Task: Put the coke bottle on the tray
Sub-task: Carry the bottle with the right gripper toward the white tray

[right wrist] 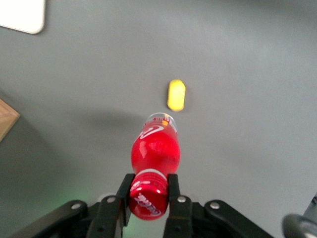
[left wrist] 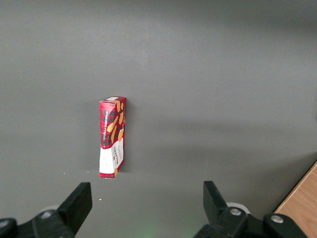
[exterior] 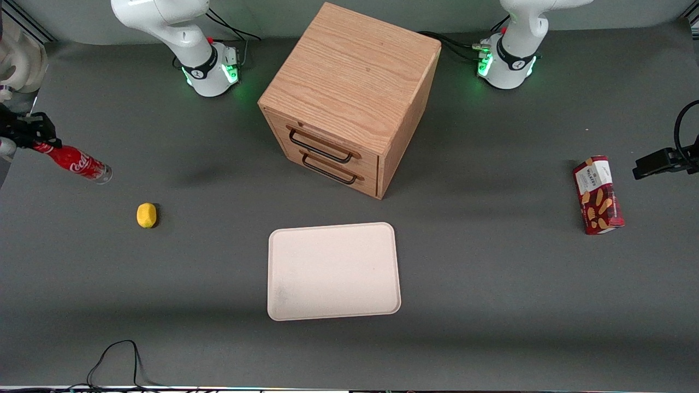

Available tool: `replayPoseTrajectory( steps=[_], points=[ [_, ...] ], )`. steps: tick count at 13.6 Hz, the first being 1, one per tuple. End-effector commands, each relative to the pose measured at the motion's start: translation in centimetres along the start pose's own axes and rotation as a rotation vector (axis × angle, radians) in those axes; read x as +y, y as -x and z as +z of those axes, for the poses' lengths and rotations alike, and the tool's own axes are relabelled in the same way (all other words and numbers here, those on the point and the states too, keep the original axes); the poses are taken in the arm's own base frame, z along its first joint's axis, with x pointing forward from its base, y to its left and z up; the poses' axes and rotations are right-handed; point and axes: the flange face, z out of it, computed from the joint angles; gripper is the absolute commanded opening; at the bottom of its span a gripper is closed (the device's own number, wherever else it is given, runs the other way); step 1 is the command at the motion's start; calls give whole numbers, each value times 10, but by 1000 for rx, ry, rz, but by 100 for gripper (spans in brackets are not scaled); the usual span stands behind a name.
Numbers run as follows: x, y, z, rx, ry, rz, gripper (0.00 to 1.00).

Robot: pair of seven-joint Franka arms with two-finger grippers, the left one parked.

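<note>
The coke bottle [exterior: 76,162] is a small red bottle with white script, held tilted above the table at the working arm's end, cap up, clear base pointing down. My gripper [exterior: 34,136] is shut on its red cap. In the right wrist view the fingers [right wrist: 173,186] press both sides of the cap, the gripper [right wrist: 148,187] around it, and the bottle [right wrist: 154,148] hangs below. The cream tray [exterior: 333,271] lies flat and bare near the front camera, in front of the drawer cabinet, well away from the bottle. One tray corner [right wrist: 22,15] shows in the wrist view.
A yellow lemon-like object [exterior: 146,215] lies on the table between bottle and tray, also in the wrist view [right wrist: 176,95]. The wooden drawer cabinet [exterior: 349,98] stands mid-table. A red biscuit box [exterior: 598,195] lies toward the parked arm's end.
</note>
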Motion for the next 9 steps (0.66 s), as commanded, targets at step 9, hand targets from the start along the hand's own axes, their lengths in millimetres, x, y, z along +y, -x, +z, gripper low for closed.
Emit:
replayPoseTrajectory(
  steps=[9],
  points=[
    [-181,-195,-27,69,-14,-57,0]
  ],
)
